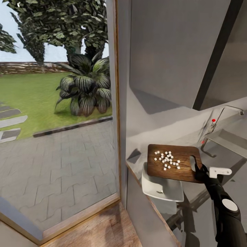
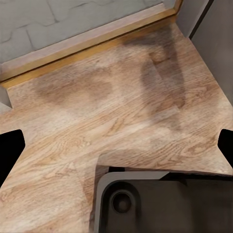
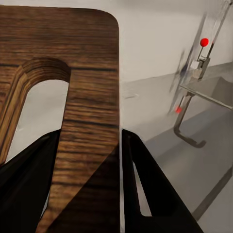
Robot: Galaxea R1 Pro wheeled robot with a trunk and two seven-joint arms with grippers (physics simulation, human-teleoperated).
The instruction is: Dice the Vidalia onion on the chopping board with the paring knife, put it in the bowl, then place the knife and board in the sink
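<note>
The brown chopping board (image 1: 171,168) hangs in the air, held by its slot-handle end, with part of it over the white bowl (image 1: 161,188). Several white pieces of diced onion (image 1: 167,160) lie on top of the board. My right gripper (image 1: 200,171) is shut on the board's rim beside the slot; the right wrist view has its black fingers (image 3: 145,184) clamping the board (image 3: 92,97). The bowl rests at the left end of the grey countertop (image 1: 161,130). The sink (image 1: 230,140) lies at far right. My left gripper (image 2: 116,145) is open over wooden floor. The paring knife is out of view.
A chrome tap (image 1: 224,111) with a red-tipped lever stands behind the sink. Grey wall cupboards (image 1: 178,51) hang above the counter. A tall window (image 1: 58,120) onto a garden stands left of the counter end. My dark base (image 2: 160,204) sits on the floor below the left gripper.
</note>
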